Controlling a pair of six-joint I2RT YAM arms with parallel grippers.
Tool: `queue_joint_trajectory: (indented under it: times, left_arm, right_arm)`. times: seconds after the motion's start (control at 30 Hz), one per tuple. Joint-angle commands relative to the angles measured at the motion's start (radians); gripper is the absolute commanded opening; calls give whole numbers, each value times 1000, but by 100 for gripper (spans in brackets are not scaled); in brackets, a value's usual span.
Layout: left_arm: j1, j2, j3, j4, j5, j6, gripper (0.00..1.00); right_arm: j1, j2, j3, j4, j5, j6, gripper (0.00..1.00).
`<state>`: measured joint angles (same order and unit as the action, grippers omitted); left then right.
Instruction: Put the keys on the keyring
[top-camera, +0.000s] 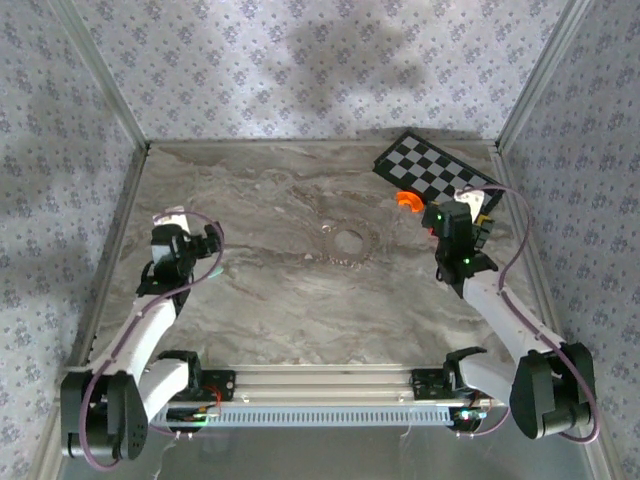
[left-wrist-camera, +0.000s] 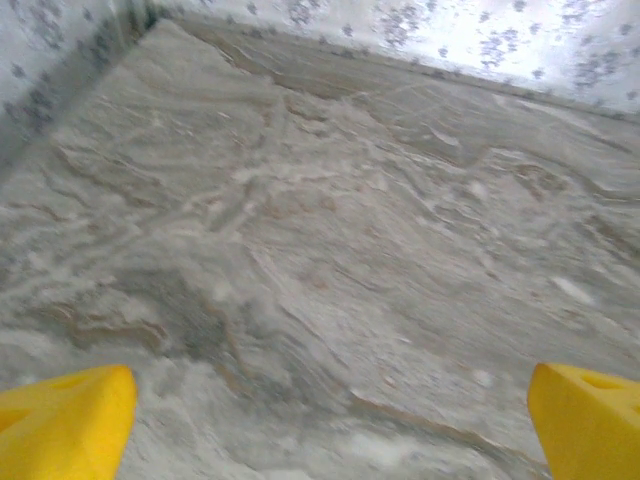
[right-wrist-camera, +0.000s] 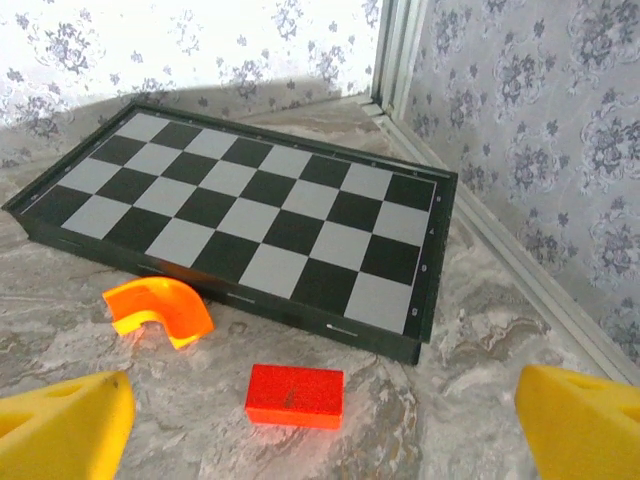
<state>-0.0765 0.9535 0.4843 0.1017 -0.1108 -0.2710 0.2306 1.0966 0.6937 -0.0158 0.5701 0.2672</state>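
Both grippers' yellow fingers are spread and empty, so I'd swing the left gripper (left-wrist-camera: 320, 430) and right gripper (right-wrist-camera: 325, 442) toward the thin silvery wire keyring (top-camera: 349, 241) mid-frame in the top view, well apart from both. I can't make out the tiny keys there. The black-and-white chequered board (right-wrist-camera: 250, 200), orange curved plastic piece (right-wrist-camera: 160, 310) and red rectangular block (right-wrist-camera: 295, 395) sit upper right in that view, not blocking the way.

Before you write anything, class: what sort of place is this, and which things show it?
Most likely a robot test cell, not a home: a marble-patterned tabletop boxed in by floral-papered wall panels, two white robot arms bolted at its near edge, and a black-and-grey chequered board lying as a prop.
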Motion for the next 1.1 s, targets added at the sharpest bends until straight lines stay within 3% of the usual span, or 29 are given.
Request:
queue_joint_trajectory:
  times: [0.0,0.3,0.6,0.77,1.07]
  left_arm:
    - [-37,-41,85,-205,65,-104,100]
    - [-196,-53,138,-324,201,-148,100]
    - [-396,-24,170,-368,206,-160,100]
    - [-435,-30,170,-383,224,-162,100]
    - [-462,-143,88,-339,266,-194,100]
  right_arm:
    - [14,41,81,-299,-66,89,100]
    - [83,129,178,-428,-301,63,100]
    - [245,186,225,-550,-376,29,100]
    - [284,178,219,-577,-426,27,98]
    - [321,211,243,-617,-461,12,84]
